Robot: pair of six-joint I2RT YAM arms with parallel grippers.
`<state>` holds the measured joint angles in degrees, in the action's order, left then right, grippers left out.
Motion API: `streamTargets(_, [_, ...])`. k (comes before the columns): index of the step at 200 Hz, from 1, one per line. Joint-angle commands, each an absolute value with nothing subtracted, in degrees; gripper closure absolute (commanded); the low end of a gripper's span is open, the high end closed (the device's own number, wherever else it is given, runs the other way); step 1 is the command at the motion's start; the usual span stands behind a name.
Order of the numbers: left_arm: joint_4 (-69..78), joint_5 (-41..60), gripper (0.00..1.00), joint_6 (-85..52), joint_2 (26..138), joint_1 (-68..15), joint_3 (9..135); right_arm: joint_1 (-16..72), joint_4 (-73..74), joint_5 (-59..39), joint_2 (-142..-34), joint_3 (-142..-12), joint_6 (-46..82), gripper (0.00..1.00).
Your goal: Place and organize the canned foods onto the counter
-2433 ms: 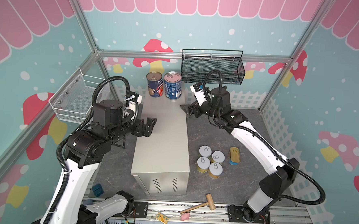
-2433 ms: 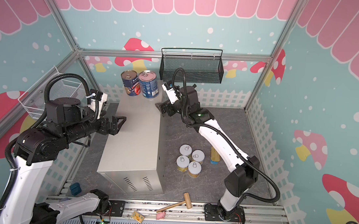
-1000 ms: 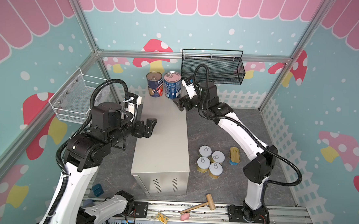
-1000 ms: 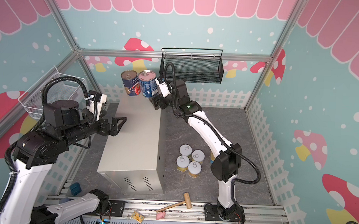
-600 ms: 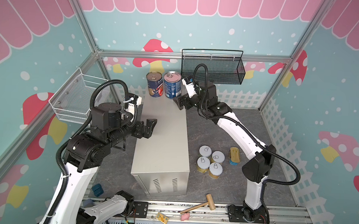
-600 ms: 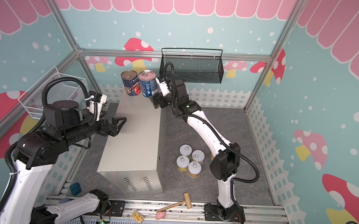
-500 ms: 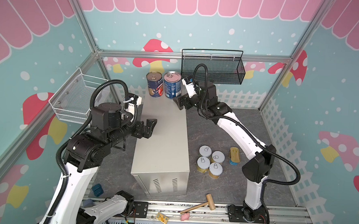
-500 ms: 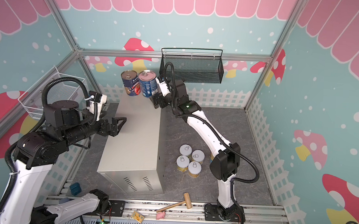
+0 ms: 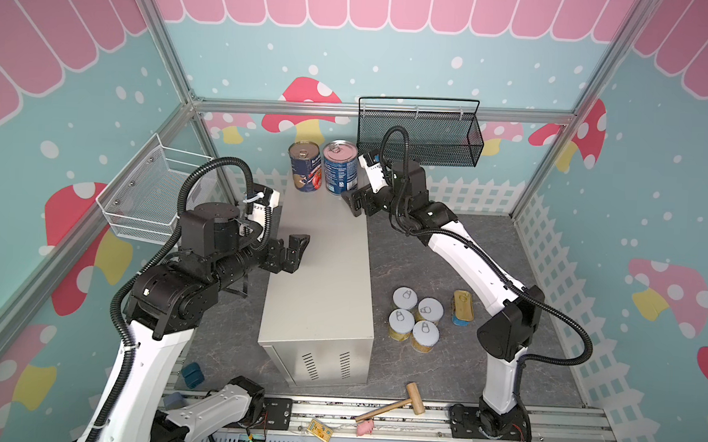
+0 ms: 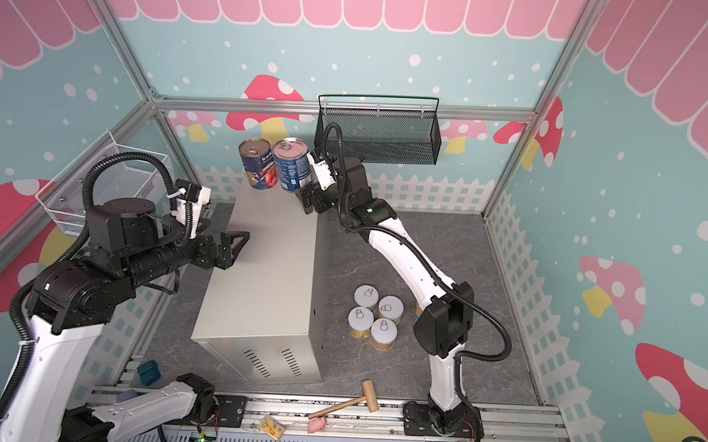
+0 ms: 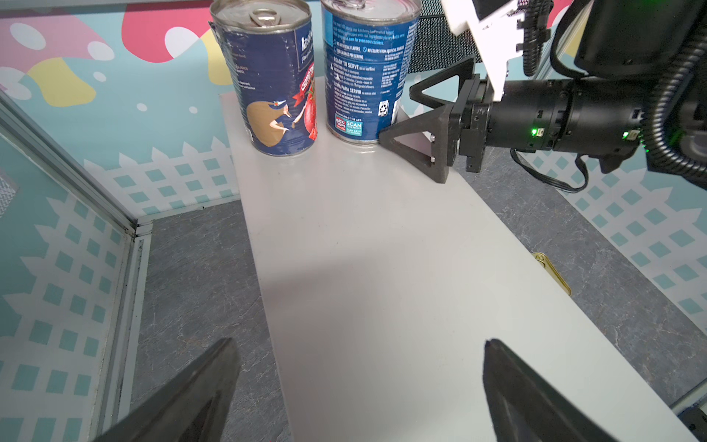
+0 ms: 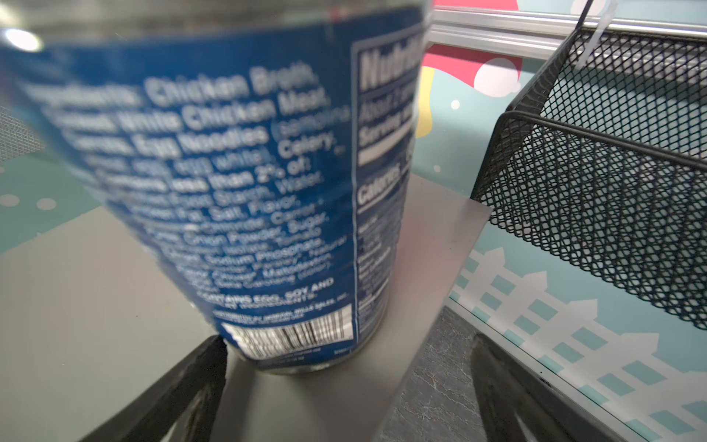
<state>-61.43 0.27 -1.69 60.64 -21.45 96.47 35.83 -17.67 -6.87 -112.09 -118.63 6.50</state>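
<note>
Two tall dark-blue cans, a tomato can (image 9: 304, 167) (image 11: 273, 76) and a soup can (image 9: 340, 169) (image 12: 245, 183), stand upright side by side at the far end of the counter (image 9: 320, 278) (image 10: 266, 275). My right gripper (image 9: 355, 201) (image 12: 346, 344) is open at the counter's right edge. One of its fingertips (image 12: 218, 344) is against the soup can's base, and the other hangs past the edge. My left gripper (image 9: 298, 252) (image 11: 359, 344) is open and empty above the counter's left side. Several short yellow cans (image 9: 416, 312) and the gold-topped SPAM tin (image 9: 463, 306) sit on the floor to the right.
A black mesh basket (image 9: 421, 136) hangs on the back wall just behind my right wrist. A white wire basket (image 9: 154, 199) is on the left wall. A wooden mallet (image 9: 392, 405) lies by the front rail, and a small blue block (image 9: 191, 375) sits at the front left.
My right gripper moved back along the counter's right edge to the soup can, then held nearly still over the last second. The left arm has not moved.
</note>
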Motion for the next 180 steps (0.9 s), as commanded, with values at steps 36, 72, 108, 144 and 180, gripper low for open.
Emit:
streamTargets(36, [-60.9, 1.49, 0.01, -0.98, 59.99, -21.18, 97.12, 35.73, -20.35, -4.4, -111.19, -118.0, 4.66, 0.01])
streamTargets(72, [-60.88, 1.55, 0.01, -1.14, 59.92, -21.18, 97.04, 35.75, -20.22, -3.96, -109.64, -116.35, 4.35, 0.01])
streamTargets(108, [-60.86, 1.97, 0.01, -1.41, 59.77, -21.18, 96.77, 35.69, -19.67, -4.55, -104.94, -111.94, 3.96, 0.0])
streamTargets(144, [-60.83, 3.15, 0.01, -1.67, 59.73, -21.19, 96.59, 35.68, -17.06, -2.31, -96.31, -101.99, 3.65, 0.01])
streamTargets(180, [-61.66, 12.0, 0.01, -1.32, 60.03, -21.36, 96.77, 34.47, -18.44, 1.1, -86.53, -89.78, 5.15, 0.01])
